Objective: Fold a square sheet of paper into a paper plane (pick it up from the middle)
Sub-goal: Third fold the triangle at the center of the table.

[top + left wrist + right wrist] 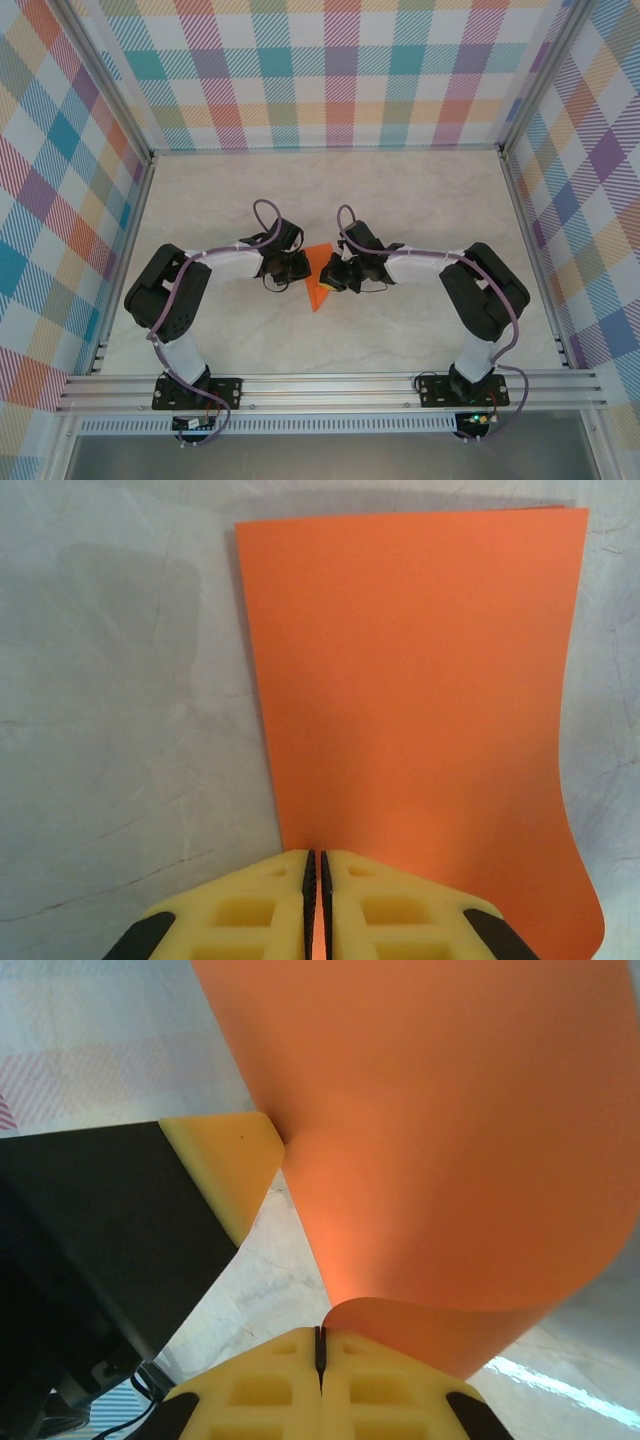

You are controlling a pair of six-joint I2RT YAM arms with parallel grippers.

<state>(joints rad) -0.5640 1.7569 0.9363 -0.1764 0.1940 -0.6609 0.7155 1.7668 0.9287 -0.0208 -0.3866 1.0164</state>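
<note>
The square sheet of paper (pixel 318 272) is bright orange and lies partly curled up between the two grippers on the middle of the table, tapering to a point toward the near edge. My left gripper (pixel 298 268) is shut on its left side. In the left wrist view the jaws (pixel 317 855) pinch the sheet's (pixel 420 680) near edge and it stretches away flat. My right gripper (pixel 333 277) is shut at the sheet's right side. In the right wrist view the paper (pixel 430 1130) curls out from the shut tips (pixel 320 1332), and a left finger (pixel 228 1155) touches it. The paper plane is out of view.
A pale marble tabletop (pixel 400 200) lies under both arms, fenced by aluminium rails (pixel 330 385) and checked walls (pixel 60 180). Both arms bend inward from their bases at the near edge.
</note>
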